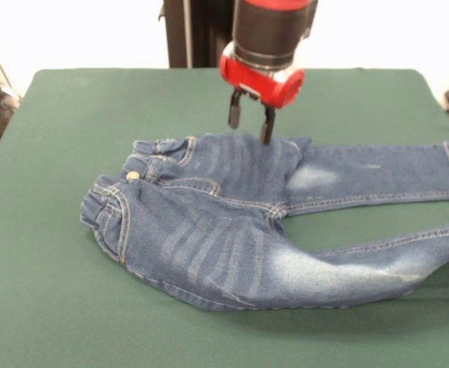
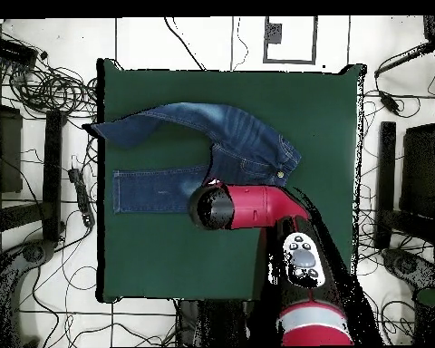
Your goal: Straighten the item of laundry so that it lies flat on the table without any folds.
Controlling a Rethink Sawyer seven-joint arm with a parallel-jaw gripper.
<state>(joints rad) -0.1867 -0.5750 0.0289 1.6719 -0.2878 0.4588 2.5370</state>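
The item of laundry [image 1: 240, 222], a small pair of blue jeans with faded patches, lies across the green table [image 1: 56, 307]. Its waistband is bunched at the left and both legs run off to the right. The near leg bulges up in soft folds; the far leg lies flatter. My gripper [image 1: 252, 121] hangs over the far edge of the seat, open, with nothing between its fingers, and both tips are still above the denim. In the overhead view the jeans [image 2: 230, 136] reach the table's [image 2: 321, 109] left edge, and the red wrist [image 2: 214, 207] hides the fingers.
Both leg ends sit at the table's edge, right in the front view and left in the overhead view. Cables [image 2: 40, 86] and stands [image 2: 53, 181] crowd the floor around the table.
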